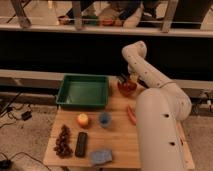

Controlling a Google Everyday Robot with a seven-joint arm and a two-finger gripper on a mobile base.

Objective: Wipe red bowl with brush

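The red bowl (127,88) sits on the wooden table (117,140), just right of the green tray. My gripper (124,80) reaches down from the bent arm (136,52) and hangs right over the bowl's back rim. It is shut on the brush (122,77), a small dark shape sticking out at the gripper's tip and touching or nearly touching the bowl. The arm's white body hides the right side of the table.
A green tray (65,92) stands at the back left. In front lie an orange ball (82,120), a blue cup (104,119), an orange-red stick-like thing (131,115), a black remote-like slab (80,144), a blue sponge (101,156) and a brown knobbly cluster (63,139). A dark wall runs behind.
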